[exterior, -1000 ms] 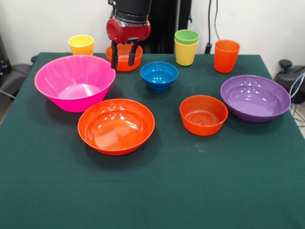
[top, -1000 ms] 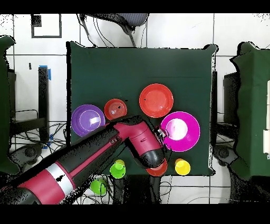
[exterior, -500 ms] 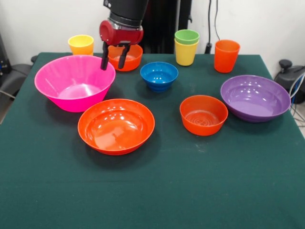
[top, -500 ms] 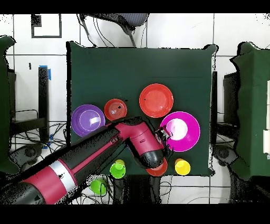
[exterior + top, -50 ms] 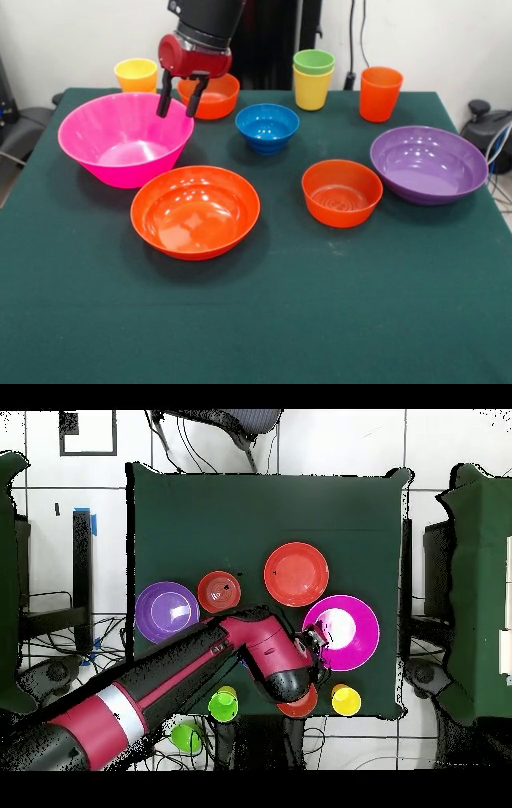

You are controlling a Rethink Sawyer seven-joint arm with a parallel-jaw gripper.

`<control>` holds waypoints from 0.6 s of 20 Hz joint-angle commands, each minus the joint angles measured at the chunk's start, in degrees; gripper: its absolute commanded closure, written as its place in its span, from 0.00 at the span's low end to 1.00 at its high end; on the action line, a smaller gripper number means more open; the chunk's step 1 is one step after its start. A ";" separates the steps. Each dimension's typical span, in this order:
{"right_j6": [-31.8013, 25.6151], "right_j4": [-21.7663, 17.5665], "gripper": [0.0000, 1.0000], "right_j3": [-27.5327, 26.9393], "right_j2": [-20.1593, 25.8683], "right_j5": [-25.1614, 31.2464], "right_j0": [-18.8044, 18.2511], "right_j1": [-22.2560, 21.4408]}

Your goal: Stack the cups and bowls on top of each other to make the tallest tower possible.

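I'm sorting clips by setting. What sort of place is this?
Probably a robotics lab or test room, not a home: a robot arm works over a green-clothed table, loose cables trail across the tiled floor, and bright plastic bowls are laid out like test props.

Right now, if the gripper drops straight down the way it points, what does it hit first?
Most likely the far rim of the pink bowl: the open gripper hangs over that edge. Depth is unclear; it could land just behind.

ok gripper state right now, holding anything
Gripper: open, empty, hanging over the back rim of the pink bowl.
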 commanded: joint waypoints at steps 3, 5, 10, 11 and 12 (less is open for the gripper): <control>-2.72 -1.09 0.00 -0.97 12.68 -0.61 0.24 4.30; -2.14 -1.55 0.00 -1.17 12.70 -1.47 0.44 4.54; -2.25 -1.47 0.00 -1.15 13.06 -1.87 0.15 4.31; -2.31 -1.44 0.00 -1.14 13.10 -1.85 0.10 4.25; -2.60 -1.30 0.00 -1.09 13.22 -1.81 -0.04 4.12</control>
